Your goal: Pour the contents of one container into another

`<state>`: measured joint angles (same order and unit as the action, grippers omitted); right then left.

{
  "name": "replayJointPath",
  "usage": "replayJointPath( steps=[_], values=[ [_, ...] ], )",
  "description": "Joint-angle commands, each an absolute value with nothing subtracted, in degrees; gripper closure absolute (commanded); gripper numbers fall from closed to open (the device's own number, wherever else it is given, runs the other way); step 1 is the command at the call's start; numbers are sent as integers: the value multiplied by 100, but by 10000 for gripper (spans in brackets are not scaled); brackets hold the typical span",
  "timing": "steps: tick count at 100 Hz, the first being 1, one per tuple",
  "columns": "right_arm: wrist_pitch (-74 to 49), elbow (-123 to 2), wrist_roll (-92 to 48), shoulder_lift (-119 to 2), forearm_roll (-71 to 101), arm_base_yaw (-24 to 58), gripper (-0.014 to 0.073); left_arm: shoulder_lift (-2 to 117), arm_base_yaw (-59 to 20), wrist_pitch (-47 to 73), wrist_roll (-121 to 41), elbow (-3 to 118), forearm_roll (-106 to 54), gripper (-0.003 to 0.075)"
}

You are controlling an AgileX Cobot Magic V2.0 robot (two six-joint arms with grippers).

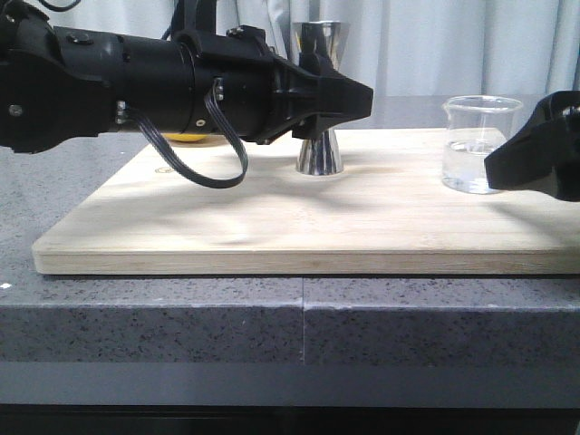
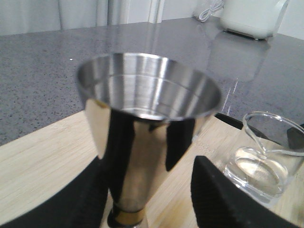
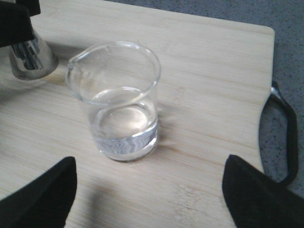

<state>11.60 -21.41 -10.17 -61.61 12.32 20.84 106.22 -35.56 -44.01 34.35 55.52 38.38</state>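
Note:
The steel hourglass jigger (image 1: 319,156) stands upright on the wooden board (image 1: 272,227), its gold waist low in the left wrist view (image 2: 147,95). My left gripper (image 1: 358,98) is open with a finger on each side of the jigger's narrow middle; one finger (image 2: 213,194) stands clearly apart from it. The clear glass beaker (image 1: 478,145), holding a little clear liquid, stands on the board's right part (image 3: 118,109). My right gripper (image 3: 149,190) is open, short of the beaker, with nothing between its fingers.
The board lies on a grey speckled counter (image 1: 181,317), near the counter's front edge. A black looped handle (image 3: 285,142) sits off the board's edge. A white appliance (image 2: 251,16) stands far back. Something yellow (image 1: 181,139) shows behind my left arm.

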Motion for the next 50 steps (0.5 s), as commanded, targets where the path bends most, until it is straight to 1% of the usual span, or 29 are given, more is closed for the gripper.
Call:
replayJointPath(
  steps=[1,29,50],
  values=[
    [1611,-2268,-996,-6109,1192,2108,25,10367,-3555,-4737,3479,5680,3712,419],
    [1611,-2268,-949,-6213,1192,2117,25,10367,-3555,-4712,3479,5670,3731,552],
    [1965,-2268,-949,-6517,1192,2423,25,10367,-3555,-4712,3479,5670,3731,634]
  ],
)
